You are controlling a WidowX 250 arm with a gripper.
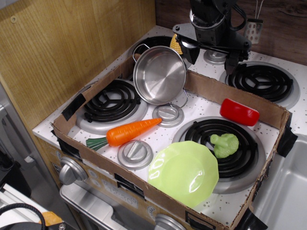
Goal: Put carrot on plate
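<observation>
The orange carrot (130, 132) lies on the white stove top between the two front burners, with its dark green stem end pointing left. The lime-green plate (183, 172) rests tilted over the front right burner, to the right of the carrot and below it. My black gripper (208, 53) hangs at the back of the stove, above the cardboard wall and far from both. Its fingers (186, 51) are spread wide and nothing is between them.
A steel pot (159, 74) stands by the back left burner. A yellow corn cob (175, 44) shows behind it. A green broccoli toy (224, 144) and a red block (239, 111) lie at the right. A low cardboard wall (216, 91) rings the stove. A sink (288, 191) is at the right.
</observation>
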